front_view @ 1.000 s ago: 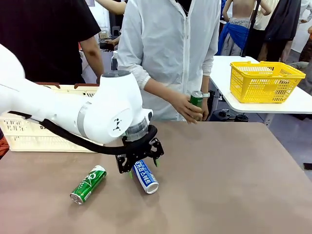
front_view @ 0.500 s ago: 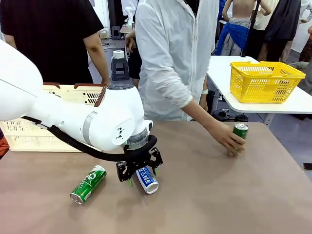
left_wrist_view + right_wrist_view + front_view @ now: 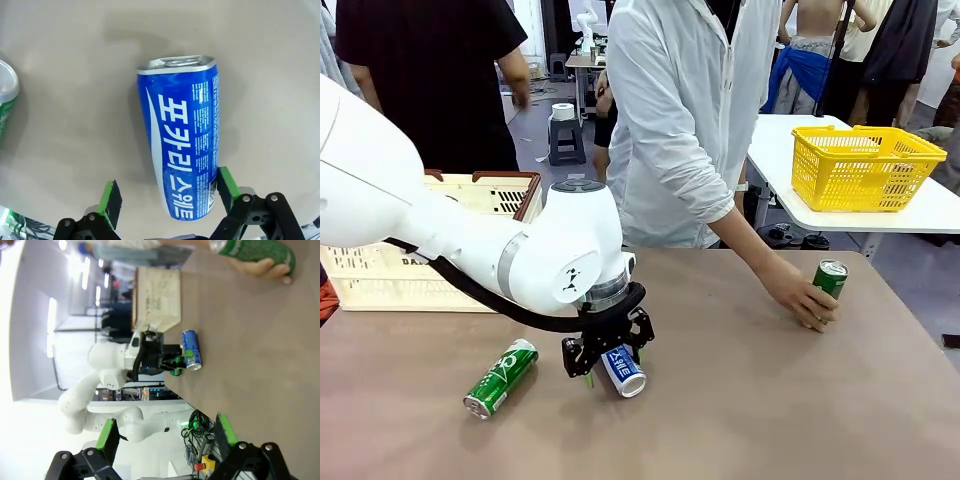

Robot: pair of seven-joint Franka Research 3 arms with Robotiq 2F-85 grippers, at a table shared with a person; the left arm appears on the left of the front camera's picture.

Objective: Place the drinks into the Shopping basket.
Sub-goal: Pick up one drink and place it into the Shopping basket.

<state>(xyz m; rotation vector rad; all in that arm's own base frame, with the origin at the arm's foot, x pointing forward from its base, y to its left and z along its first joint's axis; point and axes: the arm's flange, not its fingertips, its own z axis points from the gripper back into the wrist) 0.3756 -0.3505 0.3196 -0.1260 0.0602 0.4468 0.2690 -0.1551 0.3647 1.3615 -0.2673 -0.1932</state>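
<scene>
- Around the base end of the slim blue-and-white aluminium can (image 3: 180, 150), which lies on its side on the brown table (image 3: 770, 400), the left gripper (image 3: 169, 192) stands with its jaws fully spread. One green pad sits just beside the can's wall and the other is apart from it. Nothing is gripped yet.
- By my reading the task has barely begun. Three drinks are out on the table and none shows in the crate. The step in hand looks like closing on the blue-and-white can, with the lift, the carry and the other two cans left to do.
- Near the blue-and-white can, on the robot's left of it, a slim green aluminium can with white markings (image 3: 501, 377) lies on its side, untouched.
- Behind the blue-and-white can, to the robot's left, stands the cream-white slotted plastic Shopping basket with a dark brown rim (image 3: 380, 285). No can shows in the visible part of its inside, but the arm and the near wall hide most of it.
- Far to the robot's right of the blue-and-white can, a person's hand (image 3: 805, 298) holds a second green can (image 3: 831, 278) upright. I cannot tell whether it rests on the tabletop.
- Well apart from the blue-and-white can, the right gripper (image 3: 166, 432) hangs over the table with its jaws wide and nothing between them.
- Farthest from the blue-and-white can, on a white side table (image 3: 940, 215), sits a yellow mesh basket (image 3: 865, 165). Nothing shows through its mesh.
</scene>
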